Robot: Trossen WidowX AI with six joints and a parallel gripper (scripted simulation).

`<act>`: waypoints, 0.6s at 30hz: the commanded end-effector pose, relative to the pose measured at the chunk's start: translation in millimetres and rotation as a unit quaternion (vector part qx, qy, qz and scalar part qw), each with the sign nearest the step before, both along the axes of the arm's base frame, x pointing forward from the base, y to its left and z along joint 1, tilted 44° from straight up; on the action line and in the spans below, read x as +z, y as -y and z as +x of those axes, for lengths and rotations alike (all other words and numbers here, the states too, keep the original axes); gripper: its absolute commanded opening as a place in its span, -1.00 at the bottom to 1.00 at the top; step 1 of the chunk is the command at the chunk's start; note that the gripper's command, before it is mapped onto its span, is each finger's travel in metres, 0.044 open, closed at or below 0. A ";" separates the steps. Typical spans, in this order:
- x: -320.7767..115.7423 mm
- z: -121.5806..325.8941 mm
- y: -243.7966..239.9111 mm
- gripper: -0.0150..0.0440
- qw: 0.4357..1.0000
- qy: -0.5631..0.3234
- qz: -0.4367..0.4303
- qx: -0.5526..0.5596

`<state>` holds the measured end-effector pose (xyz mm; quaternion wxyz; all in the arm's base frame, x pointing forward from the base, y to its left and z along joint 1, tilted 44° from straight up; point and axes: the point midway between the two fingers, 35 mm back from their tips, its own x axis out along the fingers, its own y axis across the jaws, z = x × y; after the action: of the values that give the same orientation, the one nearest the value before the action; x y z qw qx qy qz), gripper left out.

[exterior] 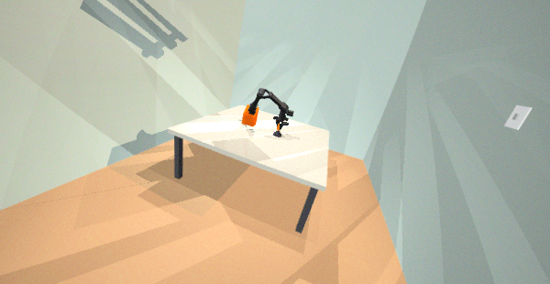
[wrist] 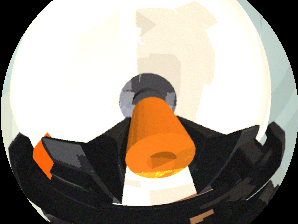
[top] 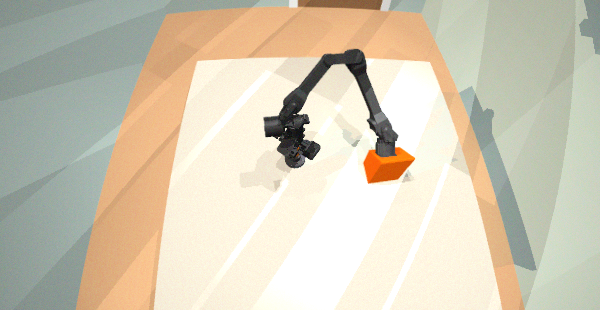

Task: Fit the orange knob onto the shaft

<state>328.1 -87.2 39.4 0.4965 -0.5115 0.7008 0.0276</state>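
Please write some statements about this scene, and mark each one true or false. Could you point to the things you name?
1. The jaws are closed on the orange knob [top: 298, 153] [exterior: 278, 127] [wrist: 157, 127]. True.
2. The knob lies loose on the table top [top: 225, 212] [exterior: 229, 144]. False: the jaws hold it above the round pedestal [top: 295, 162] [exterior: 277, 134] [wrist: 166, 86].
3. The arm stands on an orange block [top: 387, 168] [exterior: 249, 117]. True.
4. The pedestal is bright green. False: it is dark grey.
5. The table has dark legs [exterior: 178, 158] [exterior: 306, 210]. True.
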 end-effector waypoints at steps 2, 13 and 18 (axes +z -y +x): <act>2.3 -2.6 -2.9 -0.49 0.997 -0.048 -0.003 0.056; 0.6 -1.3 -1.4 -0.49 0.997 -0.052 -0.003 0.059; -0.3 1.0 -1.4 -0.49 0.997 -0.052 -0.003 0.059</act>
<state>325.9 -86.4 37.6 0.4544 -0.5488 0.6968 0.0827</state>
